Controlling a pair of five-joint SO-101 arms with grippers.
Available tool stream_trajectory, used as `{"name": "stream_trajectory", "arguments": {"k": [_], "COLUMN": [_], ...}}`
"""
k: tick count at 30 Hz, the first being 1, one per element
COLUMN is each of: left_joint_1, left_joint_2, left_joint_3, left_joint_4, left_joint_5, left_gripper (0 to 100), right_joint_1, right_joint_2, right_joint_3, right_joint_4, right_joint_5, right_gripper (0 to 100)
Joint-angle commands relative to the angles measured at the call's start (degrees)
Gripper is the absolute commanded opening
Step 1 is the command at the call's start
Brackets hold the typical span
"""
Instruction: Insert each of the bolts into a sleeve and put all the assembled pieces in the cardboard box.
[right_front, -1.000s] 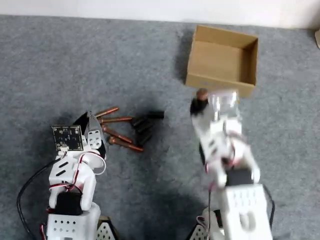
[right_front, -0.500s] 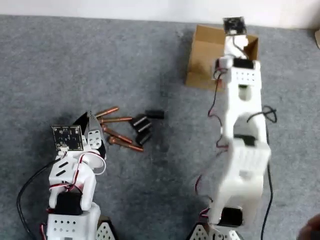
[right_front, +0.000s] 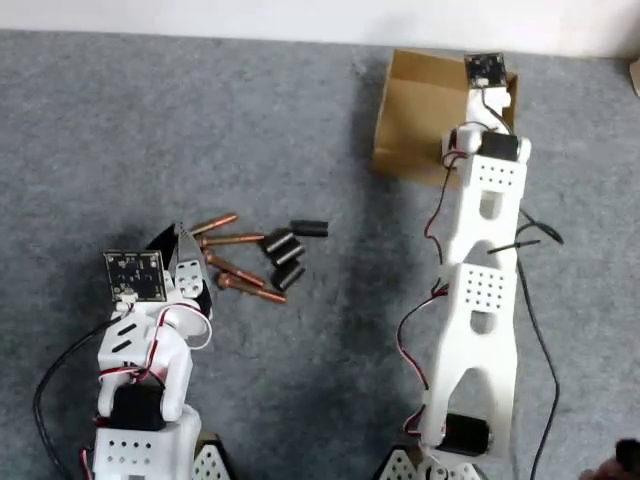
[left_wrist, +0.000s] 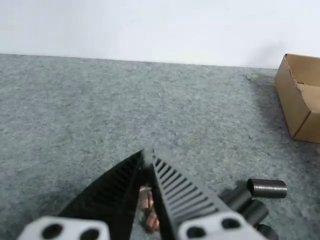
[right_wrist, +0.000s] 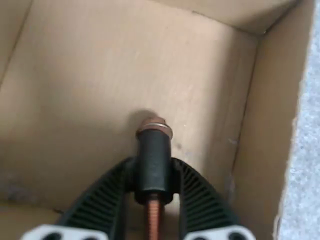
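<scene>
Box (right_wrist: 75, 60) around sleeved bolt (right_wrist: 152, 160), loose sleeves (right_front: 283, 247)

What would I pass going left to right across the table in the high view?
Left claw → bolts → sleeves → cardboard box.

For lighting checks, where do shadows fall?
High view: the cardboard box shades the carpet on its left. Right wrist view: the sleeved bolt in the right gripper shadows the box floor. Left wrist view: dark carpet beside the box.
</scene>
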Motion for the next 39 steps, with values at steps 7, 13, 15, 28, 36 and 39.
{"name": "stream_trajectory", "arguments": {"k": [7,13,15,28,36,39], "left_joint_1": [-0.31,-0.31,-0.31,-0.40,-0.40,-0.40], "left_joint_2": [-0.75,-0.75,-0.75,-0.75,-0.75,-0.75], "left_joint_3": [0.04,0.04,0.04,-0.04,-0.40,-0.40], "left_joint_4": [-1.58,-1.58,-1.58,-1.58,-1.23,-1.23], "left_joint_5": [-0.35,-0.35,-0.35,-0.35,-0.35,-0.35], "left_gripper": [1,1,1,1,1,1], "right_joint_1": [-0.92,-2.42,-3.12,-8.40,-16.92,-24.04], "right_joint_2": [-8.04,-19.03,-23.78,-48.40,-76.97,-90.33], "right_joint_3": [-6.55,-6.55,-6.55,-4.26,33.10,55.60], "right_joint_4": [10.77,17.54,19.91,28.09,28.09,27.65], "right_joint_5": [1.32,0.35,-2.37,-9.23,-9.23,-8.88], "right_gripper": [40.2,38.9,38.9,38.9,38.9,38.9]}}
